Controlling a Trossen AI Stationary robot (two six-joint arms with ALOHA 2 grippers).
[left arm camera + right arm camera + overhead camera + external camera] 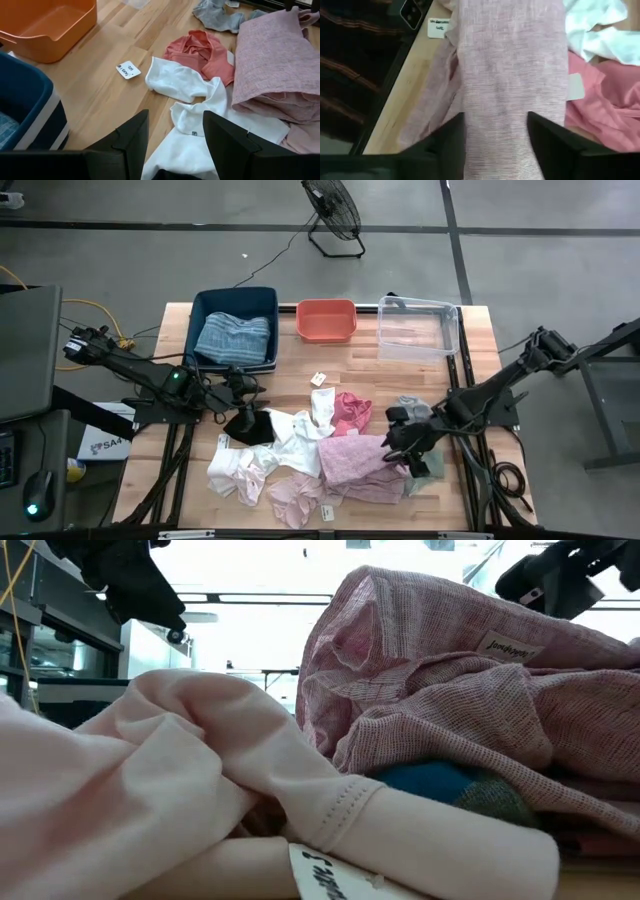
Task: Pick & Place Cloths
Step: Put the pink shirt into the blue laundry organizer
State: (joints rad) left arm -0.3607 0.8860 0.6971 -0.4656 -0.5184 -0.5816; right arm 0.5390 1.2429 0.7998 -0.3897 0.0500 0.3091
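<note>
A heap of cloths lies on the table's near half: a pink woven cloth [355, 460], white ones [300, 435], a coral one [350, 410], a grey one [412, 408], pale pink ones [295, 495] and a black one [250, 425]. A teal striped cloth [232, 335] lies in the blue bin [200, 310]. My right gripper [495, 117] hangs open over the pink woven cloth [512, 75], slanting down, a finger on each side of a band of it. My left gripper [175, 120] is open above the white cloth [185, 85], just over the black one. My right gripper has a raised band of the pink woven cloth [510, 130] running between its open fingers, which slant down from the table's right side. The cloth rests on the heap. Whether the fingers touch it, I cannot tell.
An orange bin [326, 320] and a clear bin [418, 328] stand along the far edge beside the blue one. A loose paper tag [318, 378] lies on bare wood between the bins and the heap. A fan [333, 215] stands on the floor beyond the table.
</note>
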